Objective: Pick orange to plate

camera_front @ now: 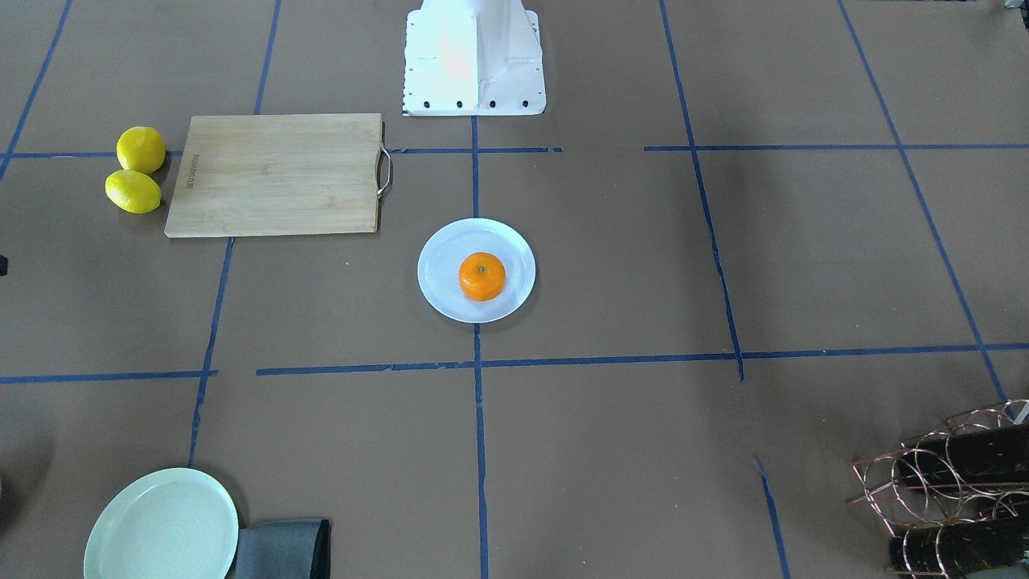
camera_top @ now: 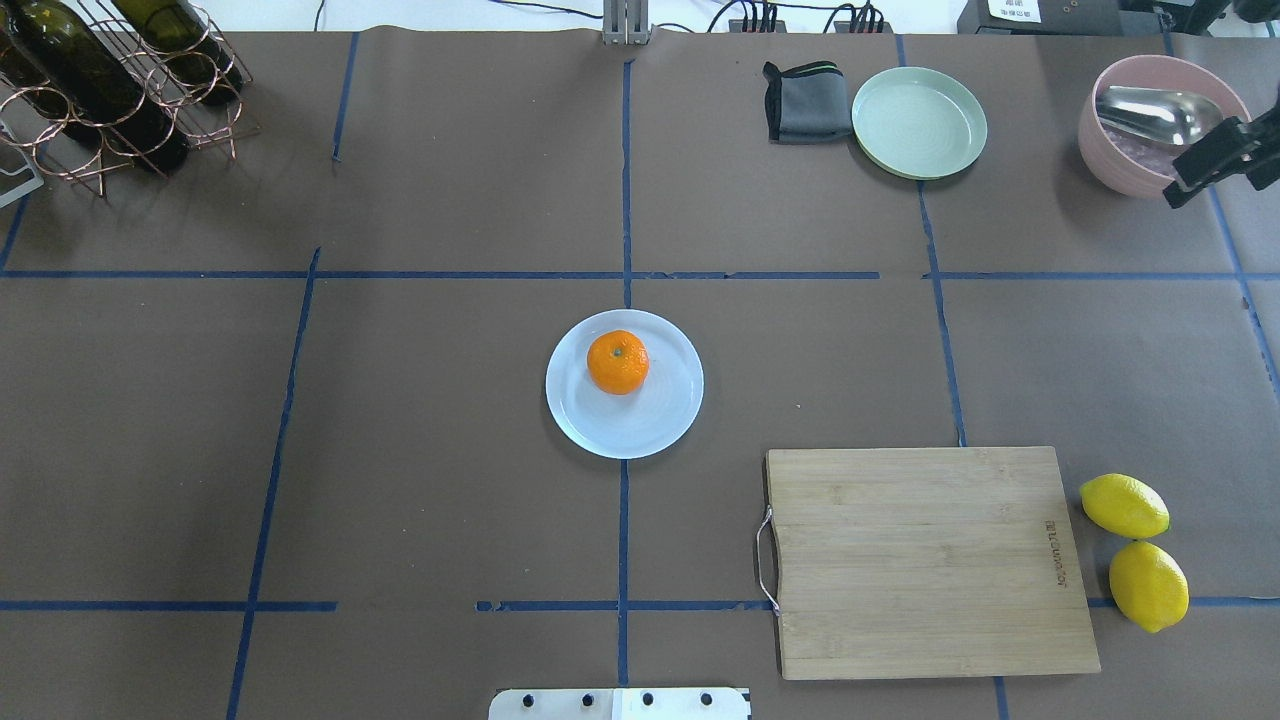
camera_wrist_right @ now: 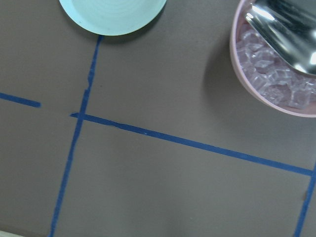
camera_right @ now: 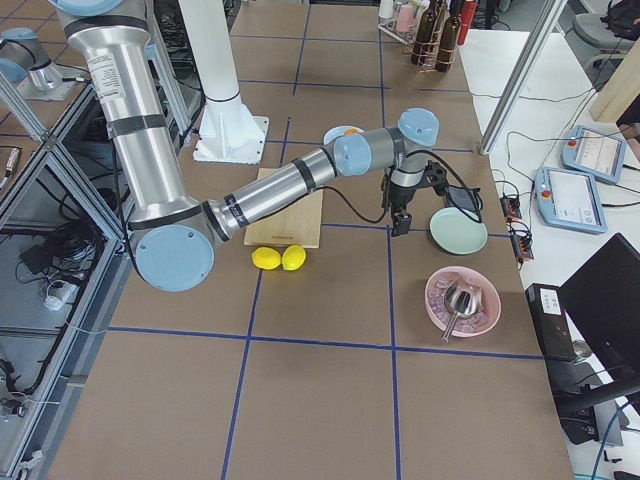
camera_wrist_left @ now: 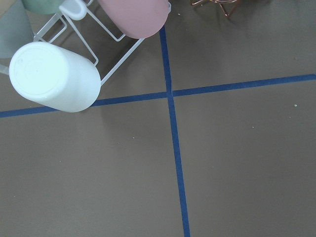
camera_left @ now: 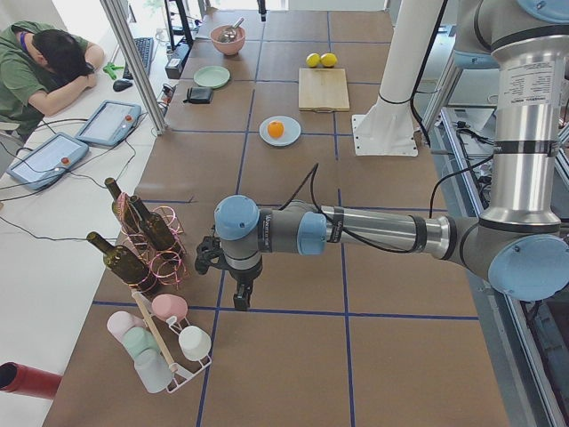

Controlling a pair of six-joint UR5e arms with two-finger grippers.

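Apparently the task is finished, as far as can be judged: the orange [camera_front: 482, 276] is seen resting on the plate [camera_front: 438, 281], a little off the plate's centre, with nothing touching it. No step appears to be left beyond keeping the arms away.

The left gripper [camera_left: 240, 301] and the right gripper [camera_right: 399, 226] are both held well apart from the plate, over bare table. Whether their fingers are apart or together cannot be told from these views.

The orange is shown as a slightly flattened ball with finely dimpled, softly shiny skin and a small green stem dot on top. The plate is round, shallow and smooth, of glossy white faintly tinted blue, with a low raised rim. It is set on the table [camera_front: 611, 450], whose matte brown covering is crossed with blue tape.
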